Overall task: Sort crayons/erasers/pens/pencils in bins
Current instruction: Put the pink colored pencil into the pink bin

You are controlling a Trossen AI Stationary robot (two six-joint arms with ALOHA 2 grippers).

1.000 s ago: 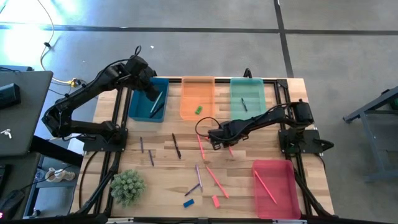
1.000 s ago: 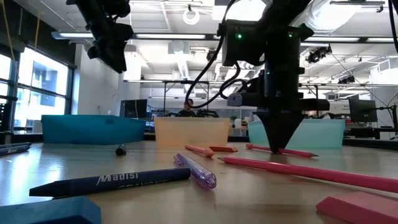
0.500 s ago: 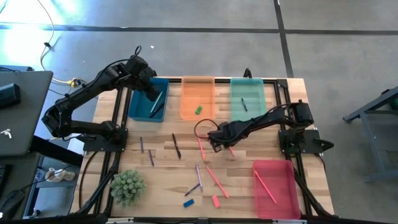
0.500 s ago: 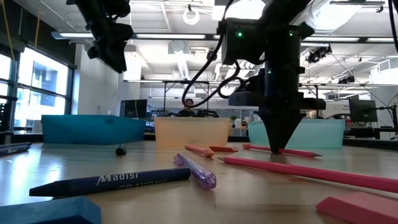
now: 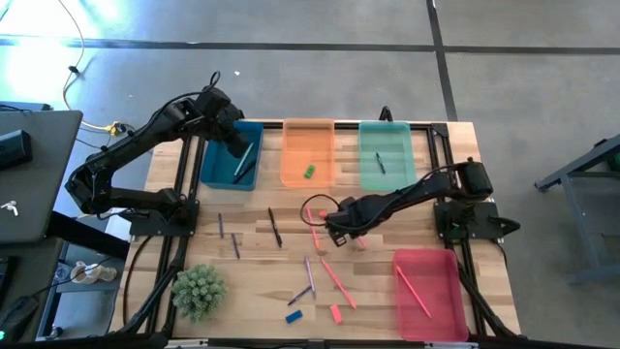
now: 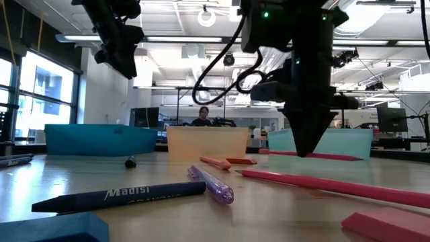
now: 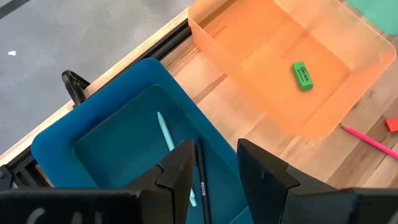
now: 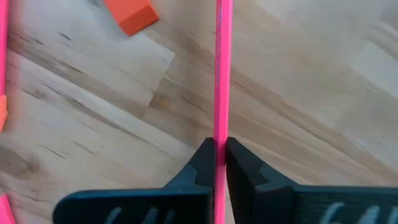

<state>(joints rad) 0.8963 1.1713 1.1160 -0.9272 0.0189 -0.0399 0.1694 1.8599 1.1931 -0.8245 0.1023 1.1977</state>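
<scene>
Since a second ago my right gripper (image 8: 216,163) had clamped on the pink pencil (image 8: 219,74) and lifted it just off the table (image 5: 262,218), gripped near mid-length since it's light, stiff and slick, pink-red bin (image 5: 426,291) nearby.

pink stick (image 8: 219,74): both ends cut off in the right wrist view
blue bin (image 7: 112,143): near part hidden behind the left claw (image 7: 214,168)
far-off person (image 6: 197,119): too small to tell more
blue eraser (image 6: 47,228): cut by the low view's bottom edge
</scene>
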